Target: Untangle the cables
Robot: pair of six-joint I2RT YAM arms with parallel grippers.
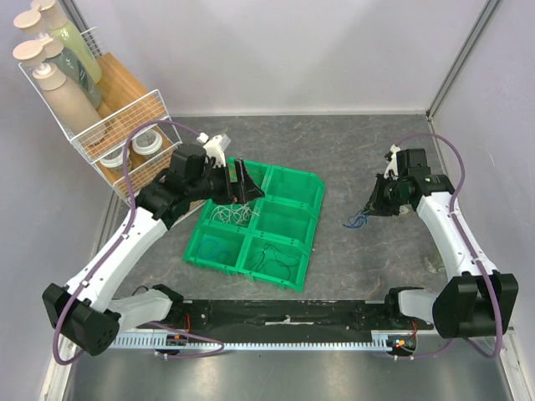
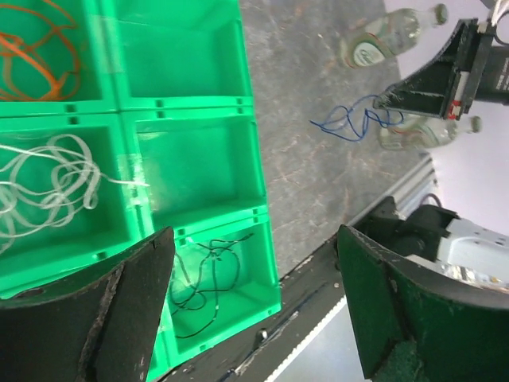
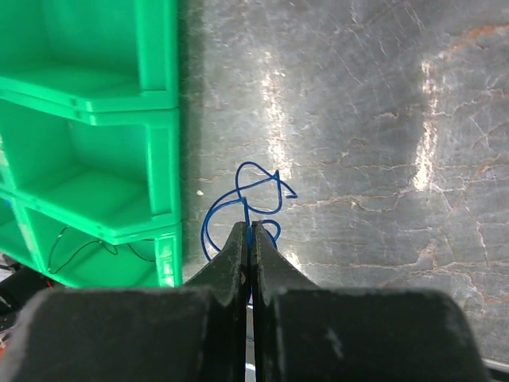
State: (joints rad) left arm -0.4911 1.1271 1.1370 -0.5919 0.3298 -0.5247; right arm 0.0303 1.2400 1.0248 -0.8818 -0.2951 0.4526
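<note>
- Top view: a green tray (image 1: 314, 238) of glossy moulded plastic, divided into square compartments, lies on the mottled grey desk (image 1: 351, 150). The left hand (image 1: 251, 185) hovers over the tray's white cable (image 1: 230, 215). The right hand (image 1: 376, 203) is well to the tray's right, at a thin blue cable (image 1: 358, 220).
- Left wrist view: the left hand's dark, scuffed fingers (image 2: 103, 318) are spread wide and hold nothing. Below them a looped white cable, a coiled orange cable (image 2: 40, 48) and a thin, kinked black cable (image 2: 207, 278) each lie in their own compartment.
- Right wrist view: the right hand's flat fingers are pressed together, pinching the blue cable. Its knotted loops show against the stone-like desk, near the tray's wall.
</note>
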